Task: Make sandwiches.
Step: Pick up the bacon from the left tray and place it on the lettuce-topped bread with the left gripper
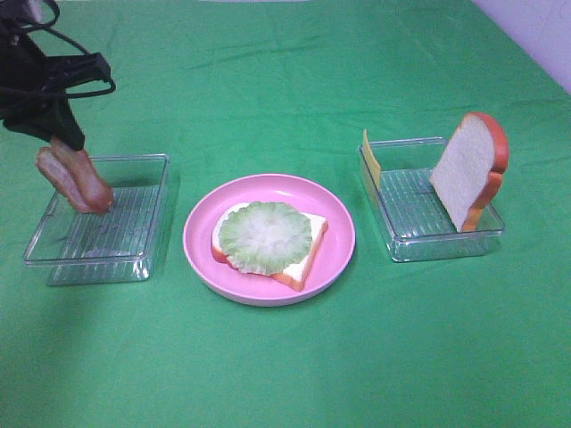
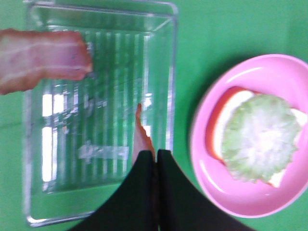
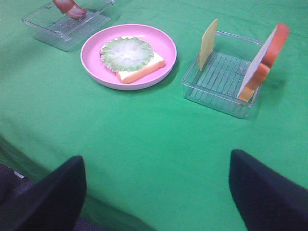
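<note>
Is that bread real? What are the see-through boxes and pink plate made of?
The bread slice looks like a toy, maybe foam or soft plastic: it stands stiffly on edge, crust evenly orange. The see-through boxes look like hard clear plastic, glossy with ribbed floors. The pink plate seems smooth plastic, slightly shiny.

tablecloth [image 1: 285,374]: matt fabric | trays [image 1: 120,236]: clear glossy ribbed plastic | plate [image 1: 337,234]: glossy plastic

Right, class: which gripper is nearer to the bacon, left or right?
Left. The left gripper is shut on the bacon above the clear tray. The right gripper stands open over the near side of the table, with the pink plate between it and the bacon.
</note>
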